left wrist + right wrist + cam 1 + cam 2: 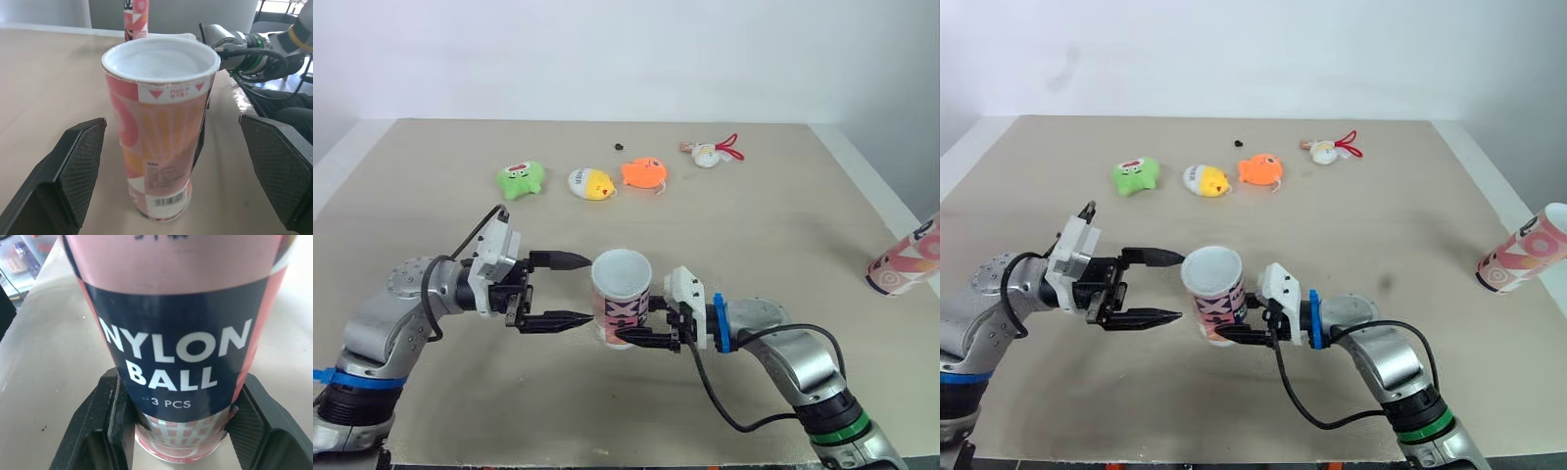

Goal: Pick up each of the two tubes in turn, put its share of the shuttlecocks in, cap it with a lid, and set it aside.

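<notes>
Clamping "NYLON BALL" tube (623, 297), right gripper (178, 428) closed around it, left gripper (590, 289) spread wide, empty

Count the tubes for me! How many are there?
2. One shuttlecock tube stands in the middle of the table, held by the right gripper. The other tube is at the far right edge.

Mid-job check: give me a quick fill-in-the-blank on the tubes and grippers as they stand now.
1. The tube in the right gripper stands ____.
2. The left gripper is ____, beside that tube.
3. The second tube stands ____, off to the robot's right.
Missing: upright; open; upright.
</notes>
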You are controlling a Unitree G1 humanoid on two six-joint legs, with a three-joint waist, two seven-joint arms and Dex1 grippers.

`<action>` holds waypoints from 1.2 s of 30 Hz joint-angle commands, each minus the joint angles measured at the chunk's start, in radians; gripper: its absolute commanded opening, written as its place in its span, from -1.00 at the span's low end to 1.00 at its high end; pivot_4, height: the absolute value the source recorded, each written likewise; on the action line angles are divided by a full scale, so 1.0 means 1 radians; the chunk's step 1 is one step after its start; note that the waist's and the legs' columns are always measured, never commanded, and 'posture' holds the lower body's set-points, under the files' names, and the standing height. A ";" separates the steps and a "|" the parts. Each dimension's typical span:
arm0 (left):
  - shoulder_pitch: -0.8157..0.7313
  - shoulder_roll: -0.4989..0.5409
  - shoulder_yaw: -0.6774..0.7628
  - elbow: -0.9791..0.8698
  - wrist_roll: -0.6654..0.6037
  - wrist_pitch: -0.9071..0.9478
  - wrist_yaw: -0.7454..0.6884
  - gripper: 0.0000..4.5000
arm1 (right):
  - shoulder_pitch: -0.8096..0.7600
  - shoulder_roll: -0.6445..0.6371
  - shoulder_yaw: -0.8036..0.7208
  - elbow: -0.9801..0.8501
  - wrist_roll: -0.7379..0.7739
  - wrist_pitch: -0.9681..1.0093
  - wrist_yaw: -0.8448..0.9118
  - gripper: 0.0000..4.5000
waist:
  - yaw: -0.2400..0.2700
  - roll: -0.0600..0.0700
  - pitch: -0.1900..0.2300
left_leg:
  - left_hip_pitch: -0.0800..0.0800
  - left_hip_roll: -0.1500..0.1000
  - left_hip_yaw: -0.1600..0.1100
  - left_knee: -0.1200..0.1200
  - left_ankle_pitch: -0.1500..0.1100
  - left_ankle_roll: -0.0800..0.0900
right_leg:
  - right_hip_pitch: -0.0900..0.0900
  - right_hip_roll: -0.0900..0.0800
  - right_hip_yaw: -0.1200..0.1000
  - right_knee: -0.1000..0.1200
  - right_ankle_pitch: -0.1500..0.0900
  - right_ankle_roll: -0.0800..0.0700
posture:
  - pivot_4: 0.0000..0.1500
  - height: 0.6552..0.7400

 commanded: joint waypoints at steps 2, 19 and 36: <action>-0.047 -0.050 -0.058 0.047 0.074 -0.083 -0.008 1.00 | -0.009 -0.055 -0.221 0.014 0.041 -0.003 -0.081 0.01 | 0.002 0.000 0.000 | 0.000 -0.001 0.000 0.001 0.000 0.000 | 0.001 -0.002 0.000 0.000 0.001 0.001 | 1.00 1.00; -0.189 -0.294 -0.160 0.264 0.279 -0.239 0.156 1.00 | 0.034 0.049 -0.597 0.411 -0.160 -0.202 -0.703 0.01 | -0.002 0.002 -0.001 | 0.005 -0.002 0.005 0.002 0.000 0.000 | 0.005 -0.001 0.005 0.000 0.004 0.001 | 1.00 1.00; -0.255 -0.426 -0.127 0.243 0.216 -0.119 0.283 1.00 | 0.006 0.096 -0.657 0.579 -0.115 -0.307 -0.829 0.01 | -0.002 0.002 -0.001 | 0.012 -0.003 0.006 0.002 0.001 0.000 | 0.013 -0.002 0.006 -0.001 0.003 0.007 | 1.00 1.00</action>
